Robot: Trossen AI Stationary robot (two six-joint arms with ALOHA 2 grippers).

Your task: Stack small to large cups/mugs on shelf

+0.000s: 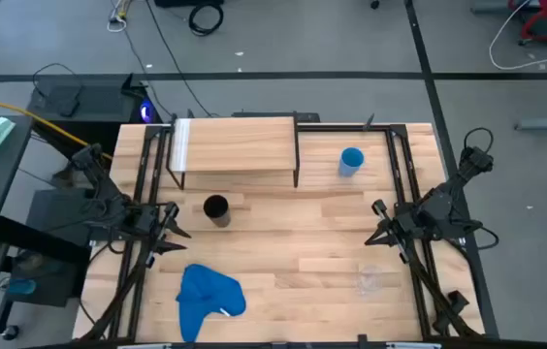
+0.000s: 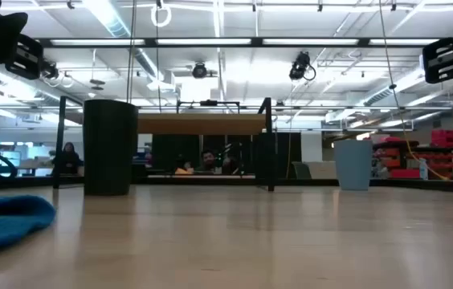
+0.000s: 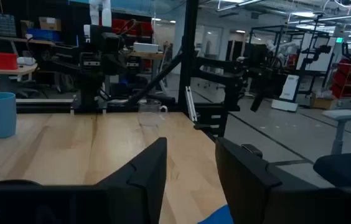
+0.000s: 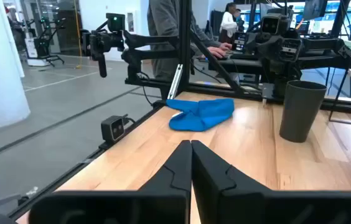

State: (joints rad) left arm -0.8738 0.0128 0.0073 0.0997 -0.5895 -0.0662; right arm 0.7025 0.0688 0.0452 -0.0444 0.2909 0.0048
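While nothing is yet sitting on the shelf (image 1: 235,143), all three cups are standing upright on the table (image 1: 303,242), and the shelf serves as the landmark here. Nearest the front edge and farthest from the shelf, the clear cup (image 1: 370,281) is standing off the shelf's front-right, just beside the right gripper (image 1: 378,233), which is resting with its fingers pressed together and gripping nothing. Level with it on the other side, the blue cloth (image 1: 208,296) is lying well in front of the shelf's left half. Closer in, the black cup (image 1: 216,209) is standing just in front of the shelf's front edge, a little left of its middle, and the left gripper (image 1: 169,231) is waiting just to its left with its fingers standing apart and empty. Farthest back, the light-blue cup (image 1: 351,161) is sitting just off the shelf's right end. Judging from this layout, the right arm is the nearer one to the clear cup, which is lying toward the front edge from its fingertips, its axis vertical.
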